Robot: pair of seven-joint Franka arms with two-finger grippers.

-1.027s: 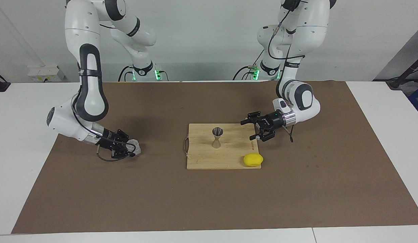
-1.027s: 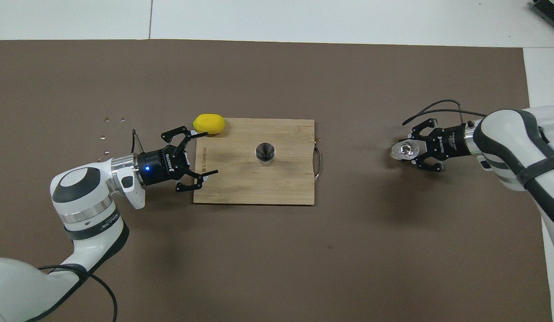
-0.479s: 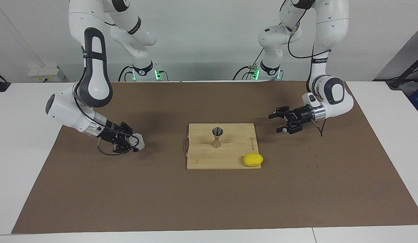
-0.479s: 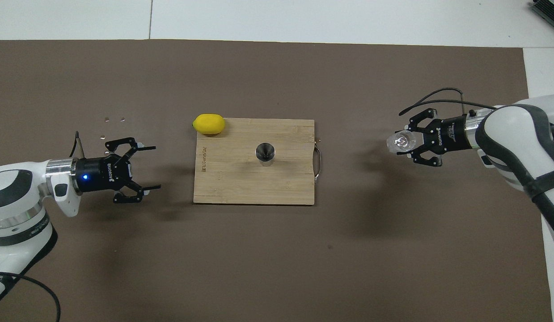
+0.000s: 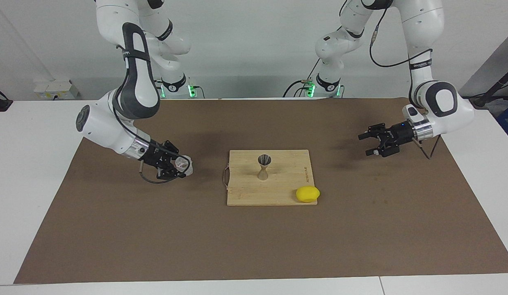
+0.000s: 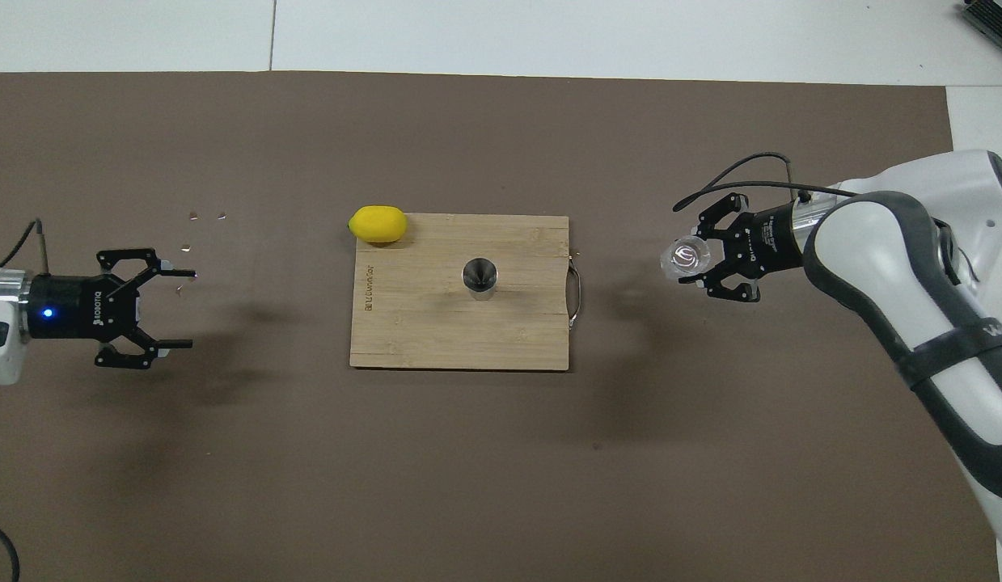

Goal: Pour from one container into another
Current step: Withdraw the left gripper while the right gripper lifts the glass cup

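Right gripper (image 5: 181, 165): clamped on the glass tumbler (image 5: 183, 164), carried in the air over the brown mat (image 5: 254, 246), off the handle edge of the cutting board (image 5: 245, 192), toward the right arm's end of the table.
Glass tumbler: gripped from the side by its wall, apparently so the mouth stayed clear for pouring; contents could not be made out.
Tumbler axis: short and squat; in the overhead view its round mouth (image 6: 685, 257) faced the camera, so it looked upright or nearly so, not yet tipped.
Jigger (image 5: 264, 167): stood upright near the middle of the cutting board, long axis vertical, open upper cone facing up, as a receiving vessel would.
Left gripper (image 5: 376, 143): fingers spread apart, holding nothing, over the mat well clear of the board's other edge; the left arm was still moving away from the board, leaving the pour path free.
Lemon (image 5: 307, 194): at the board's corner farthest from the robots, toward the left arm's end, partly overhanging the edge.
Stage, as judged: tumbler in transit, pour not begun.
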